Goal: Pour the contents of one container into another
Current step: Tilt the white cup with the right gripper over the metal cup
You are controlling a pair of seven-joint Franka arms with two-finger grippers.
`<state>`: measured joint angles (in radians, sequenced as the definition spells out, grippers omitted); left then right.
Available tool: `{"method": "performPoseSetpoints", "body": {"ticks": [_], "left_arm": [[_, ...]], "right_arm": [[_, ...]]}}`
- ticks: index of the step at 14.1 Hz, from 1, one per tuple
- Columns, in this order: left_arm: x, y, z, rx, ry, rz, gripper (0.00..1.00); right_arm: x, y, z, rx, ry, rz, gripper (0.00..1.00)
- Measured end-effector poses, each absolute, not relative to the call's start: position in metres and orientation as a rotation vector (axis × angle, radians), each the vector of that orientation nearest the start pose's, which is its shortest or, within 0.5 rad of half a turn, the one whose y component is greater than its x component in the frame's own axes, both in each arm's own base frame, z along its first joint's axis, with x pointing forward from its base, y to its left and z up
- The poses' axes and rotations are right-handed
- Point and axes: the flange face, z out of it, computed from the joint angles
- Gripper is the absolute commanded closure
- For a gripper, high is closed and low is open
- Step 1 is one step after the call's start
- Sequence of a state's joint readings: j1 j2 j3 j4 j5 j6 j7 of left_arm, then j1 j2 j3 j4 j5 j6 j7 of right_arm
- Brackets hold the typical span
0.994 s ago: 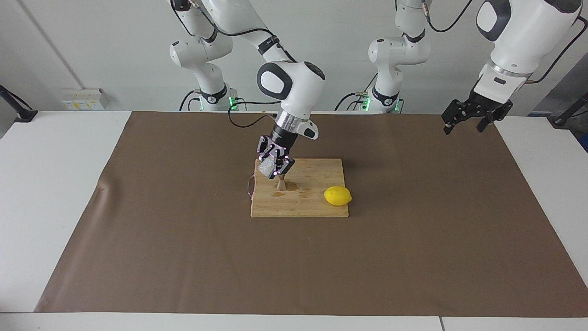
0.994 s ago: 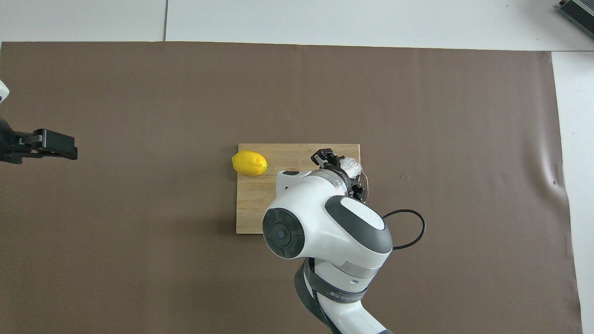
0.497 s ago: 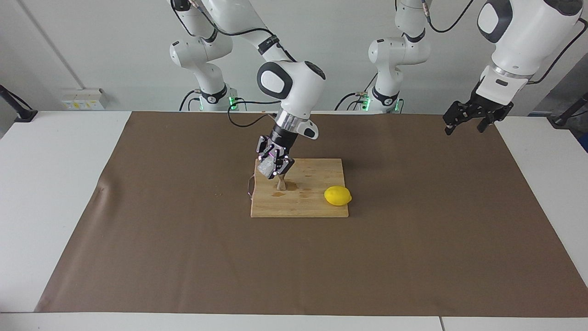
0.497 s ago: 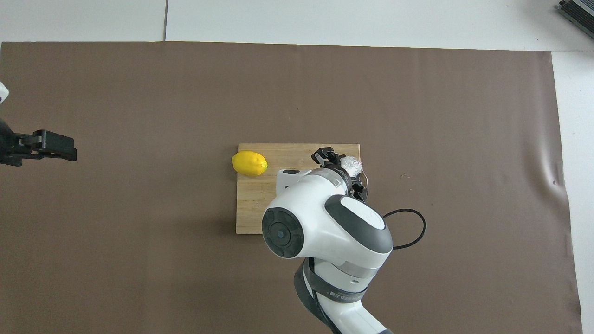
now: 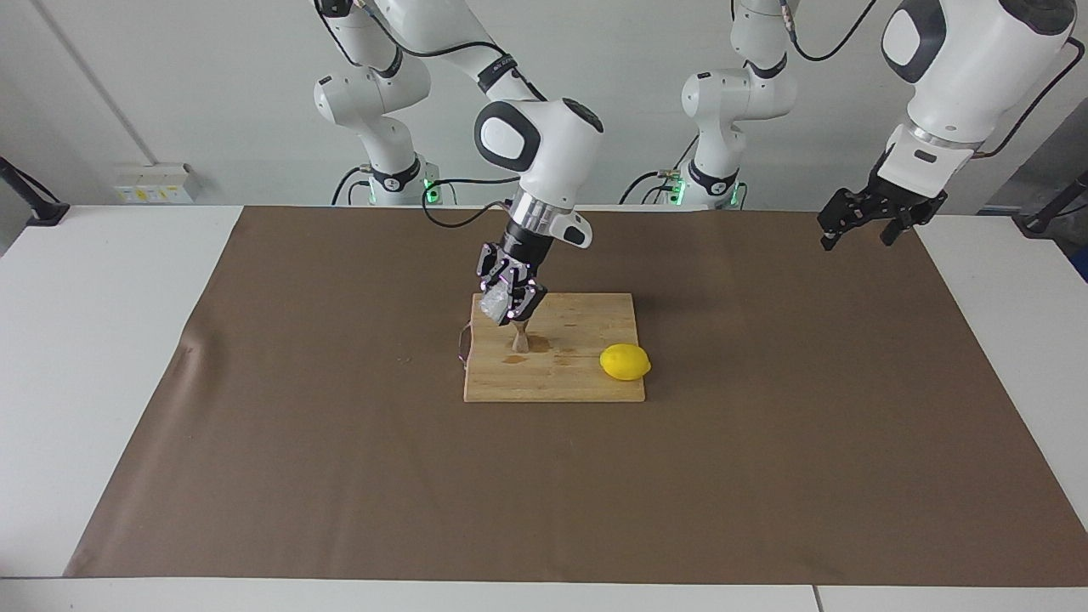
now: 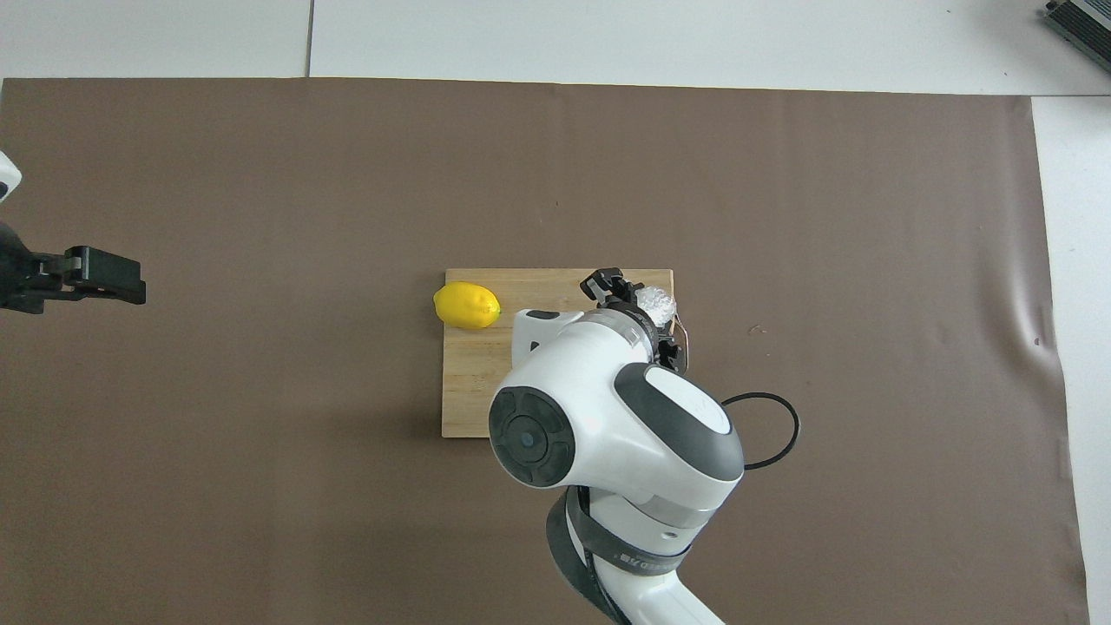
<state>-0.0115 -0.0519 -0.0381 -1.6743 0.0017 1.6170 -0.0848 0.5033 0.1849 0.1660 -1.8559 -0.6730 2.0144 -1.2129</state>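
The right tool [image 5: 508, 308] is clamped on the glass [image 5: 494, 306], just left of centre in the facing view, and holds it tipped in the air above the jigger [image 5: 519, 340]. In the overhead view the glass [image 6: 656, 304] shows as a whitish patch at the upper right corner of the cutting board [image 6: 555, 286], with most of the tool hidden under the arm's wrist.

The relation that counts: the jigger stands upright on the board directly below and slightly to the right of the glass in the facing view, so the glass's mouth has to point down and toward that narrow cup. The glass's long axis is slanted, its lower end aimed at the jigger's top. There is a gap between the two; they do not touch. Darker patches on the board [image 5: 586, 382] around the jigger's foot look like spilled liquid, so I judge the aim is not forgiving with so small a target.

The lemon [image 5: 625, 362] lies on the same board, right of the jigger in the facing view and clear of the pour.

The left tool [image 5: 858, 228] waits with its jaws apart at the upper right of the facing view, above the brown mat [image 5: 765, 476] on the desk [image 5: 102, 340], well apart from the board. The right arm is plainly the nearer one and is doing the work.
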Motion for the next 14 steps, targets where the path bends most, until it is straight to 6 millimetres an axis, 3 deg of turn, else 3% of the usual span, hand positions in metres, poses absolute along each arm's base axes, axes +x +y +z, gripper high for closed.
{"method": "performPoseSetpoints", "body": {"ticks": [6, 14], "left_arm": [[0.540, -0.026, 0.608, -3.137, -0.058, 0.008, 0.00], [0.540, -0.026, 0.608, -3.137, -0.058, 0.008, 0.00]], "right_arm": [[0.505, 0.343, 0.436, 1.288, 2.321, -0.195, 1.00], [0.516, 0.322, 0.436, 1.410, 2.323, -0.197, 1.00]]}}
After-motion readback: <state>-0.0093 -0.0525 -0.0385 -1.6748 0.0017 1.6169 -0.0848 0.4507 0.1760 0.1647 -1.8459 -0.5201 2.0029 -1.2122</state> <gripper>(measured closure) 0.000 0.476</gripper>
